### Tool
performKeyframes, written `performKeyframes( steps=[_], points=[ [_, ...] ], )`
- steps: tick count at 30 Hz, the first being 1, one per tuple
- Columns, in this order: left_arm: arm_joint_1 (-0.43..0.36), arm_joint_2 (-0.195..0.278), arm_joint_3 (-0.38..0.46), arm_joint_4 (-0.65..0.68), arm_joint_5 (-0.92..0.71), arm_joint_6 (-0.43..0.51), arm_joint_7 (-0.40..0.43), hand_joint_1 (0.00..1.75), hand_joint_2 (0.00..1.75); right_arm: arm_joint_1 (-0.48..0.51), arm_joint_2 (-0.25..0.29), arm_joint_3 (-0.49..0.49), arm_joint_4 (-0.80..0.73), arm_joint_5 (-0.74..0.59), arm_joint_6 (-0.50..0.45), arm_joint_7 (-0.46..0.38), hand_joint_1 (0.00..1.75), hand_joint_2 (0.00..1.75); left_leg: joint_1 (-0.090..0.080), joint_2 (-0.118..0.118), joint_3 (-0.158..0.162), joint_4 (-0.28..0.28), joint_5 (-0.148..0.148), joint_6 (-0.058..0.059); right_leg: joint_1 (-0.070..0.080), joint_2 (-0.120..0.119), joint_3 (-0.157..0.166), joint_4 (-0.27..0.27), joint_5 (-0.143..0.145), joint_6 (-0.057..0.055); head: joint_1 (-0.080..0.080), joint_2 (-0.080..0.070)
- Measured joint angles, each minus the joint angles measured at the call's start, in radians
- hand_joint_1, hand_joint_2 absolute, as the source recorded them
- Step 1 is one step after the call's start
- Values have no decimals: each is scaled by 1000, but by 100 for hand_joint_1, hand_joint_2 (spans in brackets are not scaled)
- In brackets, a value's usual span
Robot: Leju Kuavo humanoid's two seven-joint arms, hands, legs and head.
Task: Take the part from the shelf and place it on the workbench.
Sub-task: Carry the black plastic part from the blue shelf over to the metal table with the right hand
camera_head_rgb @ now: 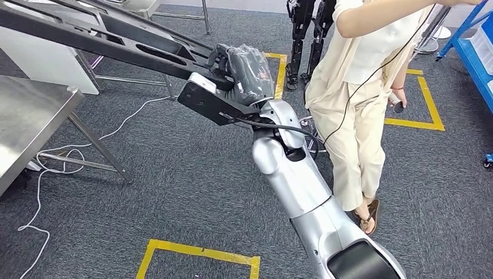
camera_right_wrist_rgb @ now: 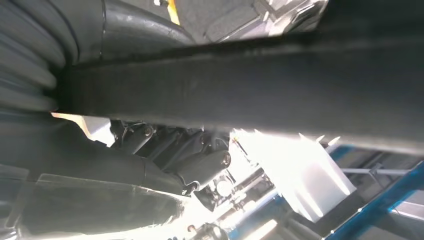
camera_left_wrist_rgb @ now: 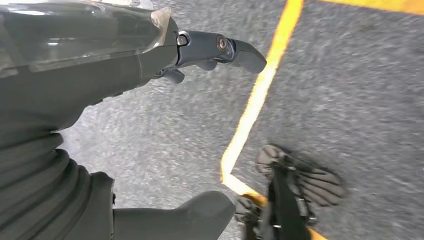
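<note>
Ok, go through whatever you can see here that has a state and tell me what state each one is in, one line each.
Right hand: holds the long black part, fingers wrapped around it.
Long black part: lifted, off any surface, stretching left over the metal table.
Left hand: hangs over the carpet, holding nothing, fingers apart.
Metal table: standing, its visible top bare.
Person: standing beside the right arm, holding a small dark device.
White cable: loose on the carpet.

The right robot hand point(camera_head_rgb: 247, 72) sits just above picture centre, gripping the near end of the long part point(camera_head_rgb: 116, 43), which runs away toward ten o'clock; the table point(camera_head_rgb: 29, 122) lies at nine o'clock, below the part's far stretch; a cable point(camera_head_rgb: 87, 145) trails on the floor point(camera_head_rgb: 192, 186) around its legs; a person point(camera_head_rgb: 360, 99) stands at two o'clock, just beside the right arm.
</note>
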Motion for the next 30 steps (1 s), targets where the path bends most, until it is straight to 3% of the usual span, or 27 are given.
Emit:
performKeyframes(
  steps=[2,3,5,7,8,9,11,13,15,17,18,20,22,23,24,26,28,30],
  points=[
    [5,0,0,0,0,3,4,0,175,5,1,0,13,-2,-16,-17,175,175,3,27,-13,24,-18,-8,-3,-14,3,-6,6,-16,-3,0],
    [5,-1,0,0,0,4,5,0,175,7,2,0,18,-2,-20,-21,175,175,3,48,-32,63,-43,-10,-4,-22,4,-9,8,-23,-5,0],
    [4,-1,0,0,-1,5,6,0,175,10,1,0,28,-4,-23,-24,175,175,2,80,-93,193,-105,-15,3,-41,5,-9,6,-33,-8,0],
    [4,-2,0,0,-1,4,6,0,175,15,0,-1,39,-5,-23,-24,175,175,3,86,-137,284,-131,-18,9,-61,5,-9,4,-36,-7,0],
    [5,-2,0,0,-1,4,6,0,175,18,0,-1,43,-6,-24,-24,175,175,3,89,-131,275,-118,-17,11,-70,5,-9,4,-37,-8,0],
    [5,-1,0,0,-2,3,6,0,175,19,-1,-1,46,-6,-24,-24,175,175,2,94,-105,227,-92,-15,13,-78,6,-9,3,-37,-7,0],
    [4,0,0,0,-6,1,6,0,175,19,-2,-2,49,-6,-24,-24,175,175,-2,125,-28,90,-39,-8,19,-90,6,-8,1,-35,-8,0],
    [3,0,0,0,-8,-2,5,0,175,19,-4,-3,50,-7,-25,-24,175,175,-9,141,11,17,-22,1,27,-101,7,-7,-2,-30,-6,0],
    [3,0,0,0,-9,-2,5,0,175,19,-6,-4,51,-8,-25,-24,175,175,-14,127,11,10,-22,10,30,-114,10,-9,-5,-23,-3,0],
    [3,0,0,0,-11,-3,5,0,175,18,-8,-4,51,-8,-26,-24,175,175,-12,113,16,0,-15,23,28,-104,1,12,-21,-16,-3,0],
    [2,0,0,0,-13,-4,5,0,175,18,-10,-5,51,-8,-27,-24,175,175,-9,106,19,-4,-11,30,26,-88,-14,49,-40,-15,-2,0],
    [-1,1,0,0,-17,-11,-1,0,175,20,-19,-6,52,-6,-30,-24,175,175,-8,88,21,-7,-8,37,18,-54,-73,175,-93,-19,0,0],
    [0,1,0,0,-19,-25,-26,0,175,24,-29,-6,50,3,-36,-18,175,175,-8,66,20,-7,-8,38,12,-44,-123,275,-123,-14,1,0],
    [0,1,0,0,-18,-33,-41,0,175,24,-34,-6,44,9,-35,-11,175,175,-8,56,20,-6,-8,37,9,-43,-126,274,-115,-6,1,0],
    [-1,1,0,0,-18,-39,-51,0,175,22,-37,-6,36,14,-31,-2,175,175,-7,45,20,-5,-8,37,6,-40,-108,233,-92,5,1,0],
    [-4,2,0,0,-17,-43,-57,0,175,12,-41,-6,14,17,-20,13,175,175,-6,25,19,-1,-9,30,-5,-16,-43,91,-33,24,1,0],
    [-5,3,0,0,-16,-43,-58,0,175,3,-44,-5,-2,18,-13,18,175,175,-6,12,15,1,-8,18,-8,2,-5,8,-4,23,-1,0],
    [-4,4,0,0,-13,-40,-58,0,175,1,-45,-5,-9,18,-7,20,175,175,-3,2,10,-3,-4,5,-3,-5,-2,1,0,9,-1,0]
  ],
)
